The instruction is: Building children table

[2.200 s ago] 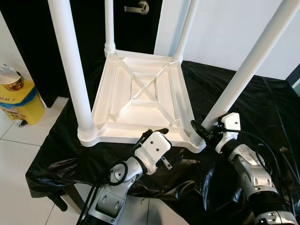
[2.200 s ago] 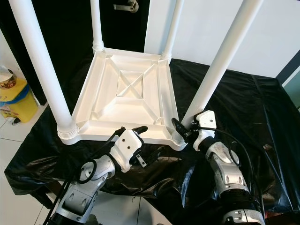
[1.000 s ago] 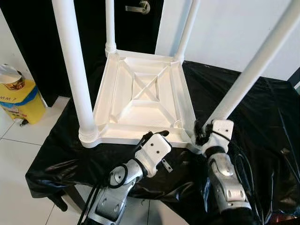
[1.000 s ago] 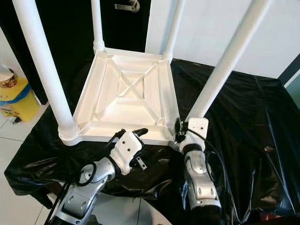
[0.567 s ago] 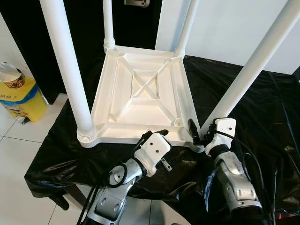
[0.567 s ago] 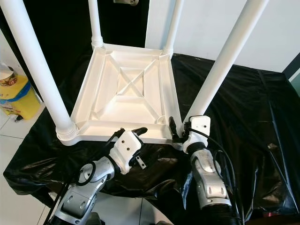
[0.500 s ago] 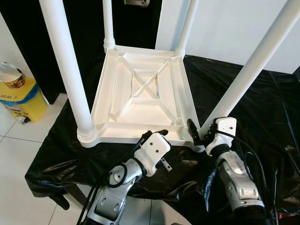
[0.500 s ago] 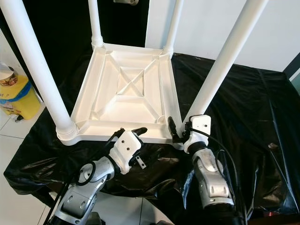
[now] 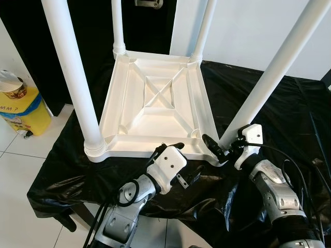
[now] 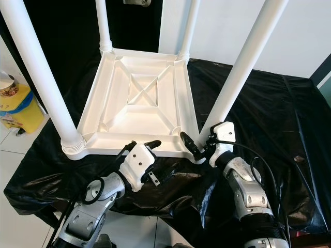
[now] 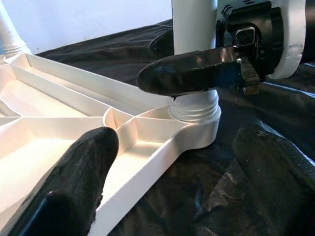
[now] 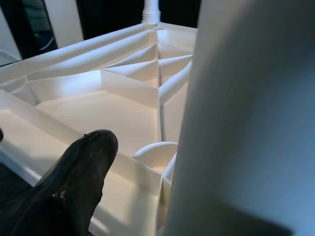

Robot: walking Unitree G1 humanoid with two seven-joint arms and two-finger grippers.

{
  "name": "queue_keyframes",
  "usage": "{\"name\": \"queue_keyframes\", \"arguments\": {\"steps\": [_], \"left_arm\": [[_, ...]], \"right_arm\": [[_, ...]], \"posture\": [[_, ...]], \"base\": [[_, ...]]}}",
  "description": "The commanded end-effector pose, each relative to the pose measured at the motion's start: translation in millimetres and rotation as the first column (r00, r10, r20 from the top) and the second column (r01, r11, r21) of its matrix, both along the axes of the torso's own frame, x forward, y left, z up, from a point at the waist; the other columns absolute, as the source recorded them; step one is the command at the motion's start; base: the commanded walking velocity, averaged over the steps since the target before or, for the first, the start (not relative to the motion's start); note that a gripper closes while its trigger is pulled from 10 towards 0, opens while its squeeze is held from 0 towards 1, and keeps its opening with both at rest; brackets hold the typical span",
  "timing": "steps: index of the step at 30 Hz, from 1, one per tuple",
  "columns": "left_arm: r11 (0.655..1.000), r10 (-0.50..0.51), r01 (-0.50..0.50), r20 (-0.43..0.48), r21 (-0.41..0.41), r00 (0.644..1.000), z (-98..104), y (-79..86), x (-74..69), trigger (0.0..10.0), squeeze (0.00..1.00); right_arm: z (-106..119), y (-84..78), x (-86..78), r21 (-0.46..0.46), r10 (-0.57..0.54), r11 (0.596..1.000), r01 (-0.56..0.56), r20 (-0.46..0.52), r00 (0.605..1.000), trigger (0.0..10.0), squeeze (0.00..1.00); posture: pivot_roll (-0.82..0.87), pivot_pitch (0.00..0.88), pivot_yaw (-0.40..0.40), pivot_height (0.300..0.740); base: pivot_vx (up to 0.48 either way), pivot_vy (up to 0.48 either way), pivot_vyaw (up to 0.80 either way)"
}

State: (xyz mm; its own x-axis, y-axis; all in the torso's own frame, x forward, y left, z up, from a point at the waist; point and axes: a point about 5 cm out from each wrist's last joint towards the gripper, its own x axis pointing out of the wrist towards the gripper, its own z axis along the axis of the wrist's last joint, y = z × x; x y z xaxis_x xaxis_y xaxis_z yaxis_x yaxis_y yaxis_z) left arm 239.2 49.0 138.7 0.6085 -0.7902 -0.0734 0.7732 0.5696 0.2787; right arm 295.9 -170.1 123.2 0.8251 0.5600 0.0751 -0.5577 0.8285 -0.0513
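Table (image 9: 155,106) lies upside down on the black-draped tabletop (image 9: 289,119). Right pincer (image 9: 220,147), fingers apart around the near-right leg (image 9: 269,82), has swung back outward, likely screwing it; left pincer (image 9: 168,150) waits open beside the table's near edge.

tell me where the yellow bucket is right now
The yellow bucket stands on the tiled floor at the robot's far left, beside the black-covered table and left of the upturned white table.

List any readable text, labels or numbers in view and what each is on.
"MM 7": black letters, cut off at the frame edge, on the yellow container on the floor to the robot's left.
Printed cup on top of it: artwork too small to read.
White table: no markings visible.
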Motion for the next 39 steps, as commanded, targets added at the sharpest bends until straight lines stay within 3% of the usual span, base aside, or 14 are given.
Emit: {"name": "queue_keyframes", "arguments": {"steps": [1, 11, 12, 13, 14, 21, 22, 23, 24, 29, 32, 35, 39], "left_arm": [[0.999, 0.040, -0.040, 0.013, -0.001, 0.999, 2, 0.8, 2.1, 10.0, 0.00], [0.999, 0.033, -0.033, 0.014, 0.002, 0.999, 2, 0.0, 2.8, 10.0, 0.00], [1.000, 0.029, -0.029, 0.017, 0.005, 0.999, 3, 0.0, 2.8, 10.0, 0.00], [1.000, 0.029, -0.029, 0.017, 0.005, 0.999, 3, 0.0, 2.8, 10.0, 0.00], [1.000, 0.028, -0.028, 0.017, 0.006, 0.999, 3, 0.2, 3.0, 10.0, 0.00], [0.999, 0.041, -0.041, 0.014, 0.005, 0.999, 2, 1.2, 1.5, 10.0, 0.00], [0.999, 0.041, -0.041, 0.012, 0.004, 0.999, 2, 0.9, 0.7, 10.0, 0.00], [0.999, 0.041, -0.041, 0.012, 0.004, 0.999, 2, 0.9, 0.7, 10.0, 0.00], [0.999, 0.041, -0.041, 0.011, 0.004, 0.999, 1, 0.5, 0.1, 10.0, 0.00], [0.999, 0.045, -0.045, 0.010, 0.005, 0.999, 1, 0.5, 0.0, 10.0, 0.00], [0.999, 0.048, -0.048, 0.011, 0.004, 0.999, 1, 1.1, 0.7, 10.0, 0.00], [0.998, 0.056, -0.056, 0.013, 0.004, 0.998, 0, 1.9, 1.5, 10.0, 0.00], [0.998, 0.058, -0.058, 0.016, 0.003, 0.998, 2, 1.2, 2.7, 10.0, 0.00]], "right_arm": [[-5, 5.2, 2.5, -0.021, 0.072, 0.997, -0.073, -0.034, 0.997, 10.0, 0.00], [-4, -0.6, 11.4, -0.090, 0.134, 0.986, -0.137, -0.041, 0.990, 10.0, 0.00], [-6, -1.2, 11.6, -0.095, 0.135, 0.986, -0.138, -0.041, 0.990, 2.6, 0.00], [-6, -1.2, 11.6, -0.095, 0.135, 0.986, -0.138, -0.041, 0.990, 2.6, 0.00], [-8, -2.1, 11.4, -0.099, 0.127, 0.986, -0.131, -0.040, 0.991, 0.0, 0.00], [-16, -4.4, 7.9, -0.068, 0.060, 0.996, -0.063, -0.054, 0.997, 0.0, 0.00], [-16, -3.7, 7.3, -0.066, 0.038, 0.997, -0.041, -0.053, 0.998, 3.1, 0.00], [-16, -3.7, 7.3, -0.066, 0.038, 0.997, -0.041, -0.053, 0.998, 3.1, 0.00], [-17, -3.0, 6.5, -0.051, 0.011, 0.999, -0.014, -0.055, 0.998, 10.0, 0.00], [-20, 1.1, 4.3, -0.023, -0.162, 0.987, 0.161, -0.066, 0.985, 10.0, 0.00], [-25, 3.1, 2.5, -0.051, -0.252, 0.967, 0.249, -0.077, 0.965, 10.0, 0.00], [-33, 11.7, -4.2, -0.017, -0.379, 0.925, 0.379, -0.117, 0.918, 10.0, 0.00], [-35, 17.6, -7.5, -0.011, -0.451, 0.891, 0.454, -0.130, 0.883, 10.0, 0.00]], "posture": [[0.19, 0.048, -0.119, 0.740], [0.18, 0.049, -0.112, 0.740], [0.19, 0.058, -0.110, 0.740], [0.19, 0.058, -0.110, 0.740], [0.19, 0.063, -0.113, 0.740], [0.21, 0.063, -0.127, 0.740], [0.21, 0.061, -0.131, 0.740], [0.21, 0.061, -0.131, 0.740], [0.21, 0.058, -0.137, 0.740], [0.21, 0.055, -0.143, 0.740], [0.21, 0.055, -0.147, 0.740], [0.21, 0.052, -0.157, 0.740], [0.22, 0.059, -0.168, 0.740]], "base": [[0.000, 0.000, 0.00], [0.000, 0.000, 0.00], [0.000, 0.000, 0.00], [0.000, 0.000, 0.00], [0.000, 0.000, 0.00], [0.000, 0.000, 0.00], [0.000, 0.000, 0.00], [0.000, 0.000, 0.00], [0.000, 0.000, 0.00], [0.000, 0.000, 0.00], [0.000, 0.000, 0.00], [0.000, 0.000, 0.00], [0.000, 0.000, 0.00]]}}
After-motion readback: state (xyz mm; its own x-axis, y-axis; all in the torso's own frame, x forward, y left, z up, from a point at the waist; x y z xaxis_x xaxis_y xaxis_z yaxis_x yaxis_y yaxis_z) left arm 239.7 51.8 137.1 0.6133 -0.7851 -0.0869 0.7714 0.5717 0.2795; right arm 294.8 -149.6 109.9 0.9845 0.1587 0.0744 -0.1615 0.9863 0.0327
